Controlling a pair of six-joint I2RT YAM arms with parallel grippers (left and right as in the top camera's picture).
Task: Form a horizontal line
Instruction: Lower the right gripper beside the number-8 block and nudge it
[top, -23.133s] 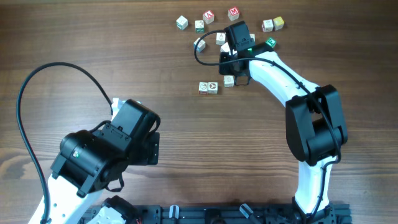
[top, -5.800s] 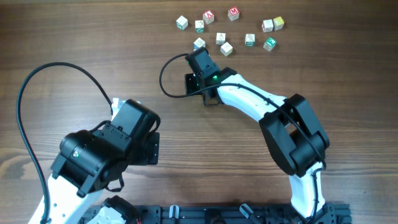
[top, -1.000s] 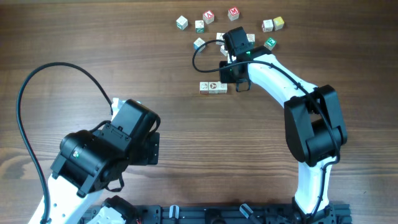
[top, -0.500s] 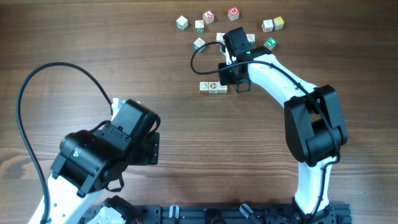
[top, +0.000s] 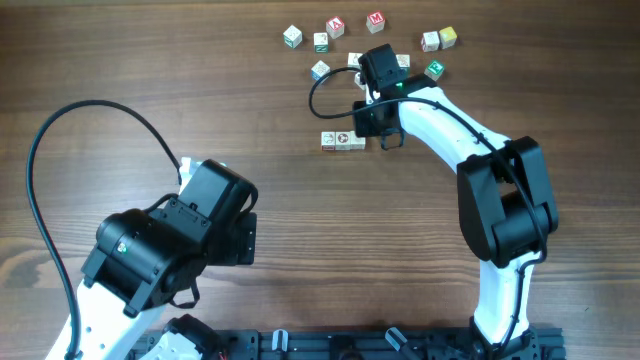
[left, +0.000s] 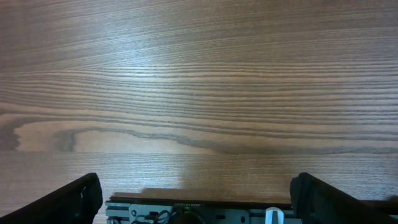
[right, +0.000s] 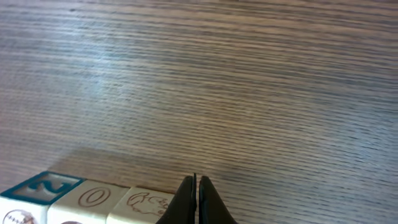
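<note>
Counting overhead: horizontal line (top: 342, 141), three cubes, toward the table's (top: 150, 60) far edge; eleven loose cubes (top: 336, 26) beyond. Wrist views alone show right gripper (right: 196, 190) clenched empty beside it, left gripper (left: 198, 193) splayed.

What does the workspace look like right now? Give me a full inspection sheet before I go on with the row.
Surface: wooden table, no spills seen.
Job's things: horizontal line, three cubes touching side by side.
Clutter: loose cubes scattered behind the row, apart from it.
Grippers: left gripper open, holding nothing; right gripper shut, empty, tips beside the row's end.
Cables: black cable arcs over the left arm; cable loop by the right wrist.
Surroundings: black rail along the near edge; nothing else seen.
</note>
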